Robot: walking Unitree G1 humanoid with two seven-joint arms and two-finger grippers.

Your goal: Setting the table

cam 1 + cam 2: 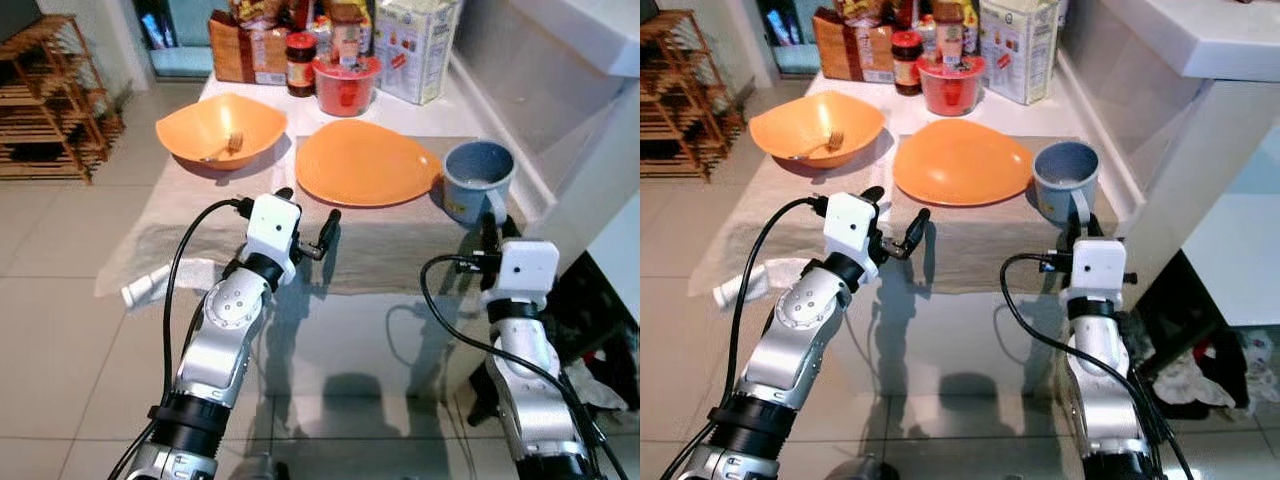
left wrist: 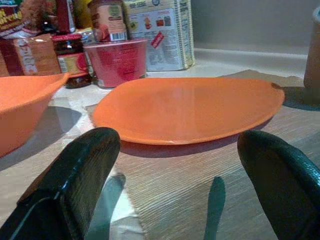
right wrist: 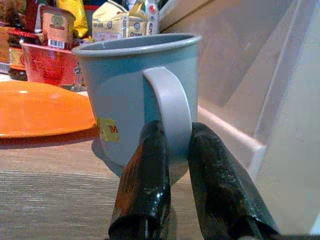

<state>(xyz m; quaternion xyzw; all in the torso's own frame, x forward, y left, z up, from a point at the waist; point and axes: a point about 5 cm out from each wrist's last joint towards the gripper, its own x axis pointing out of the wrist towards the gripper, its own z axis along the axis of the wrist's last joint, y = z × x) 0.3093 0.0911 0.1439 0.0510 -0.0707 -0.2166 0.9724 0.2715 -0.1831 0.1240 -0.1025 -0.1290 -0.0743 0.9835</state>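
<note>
Landmark = orange plate (image 1: 364, 162), flat on the grey mat (image 1: 390, 260) mid-table. Well to its left, w/ a gap: orange bowl (image 1: 220, 128) w/ a fork (image 1: 222, 149) lying inside. On the robot's side of the plate, just short of its near-left rim: left gripper (image 1: 305, 220), fingers (image 2: 75, 180) spread wide, nothing between them. Behind the plate: red tub (image 1: 347, 85), dark jar (image 1: 300, 63), carton (image 1: 418, 45). Just right of the plate: blue-grey mug (image 1: 475, 178), upright on the mat, handle toward the robot. Right gripper (image 3: 172, 150) clenched on the mug's handle (image 3: 170, 112), one finger either side.
</note>
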